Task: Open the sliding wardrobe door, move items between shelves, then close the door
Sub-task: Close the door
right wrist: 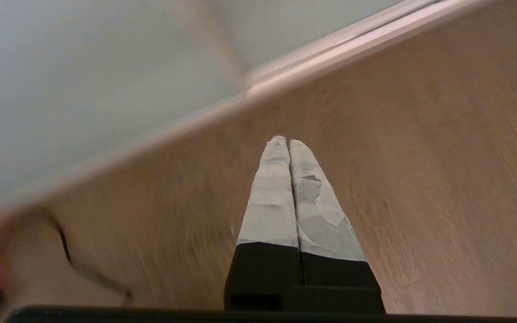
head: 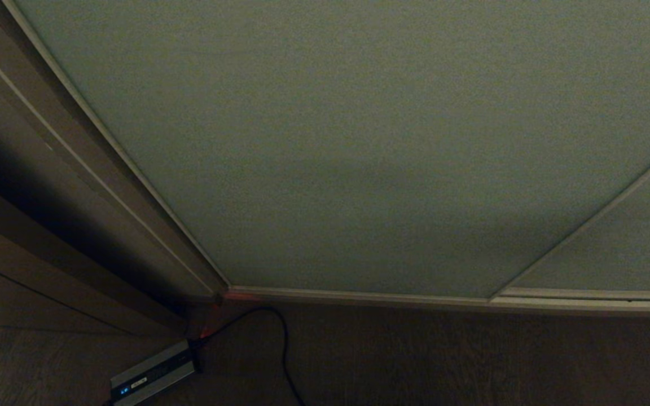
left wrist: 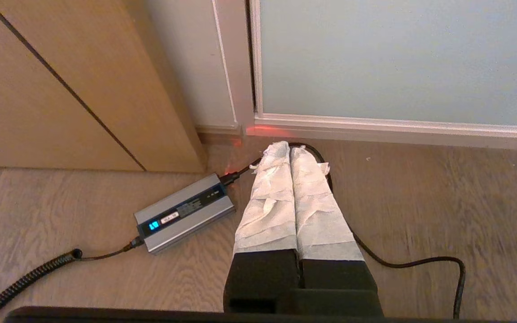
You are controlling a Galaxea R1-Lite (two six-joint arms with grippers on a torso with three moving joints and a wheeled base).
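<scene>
Sliding wardrobe door (head: 359, 141) fills head view, fully across, frame edge at left; neither arm visible. Left wrist view: left gripper (left wrist: 289, 148) pinched together, empty, above the floor near power brick (left wrist: 184, 211). Right wrist view: right gripper (right wrist: 284, 141) pinched together, empty, over the floor below the door rail (right wrist: 330, 45). Best to push at the left frame edge, flat and parallel to the rail.
</scene>
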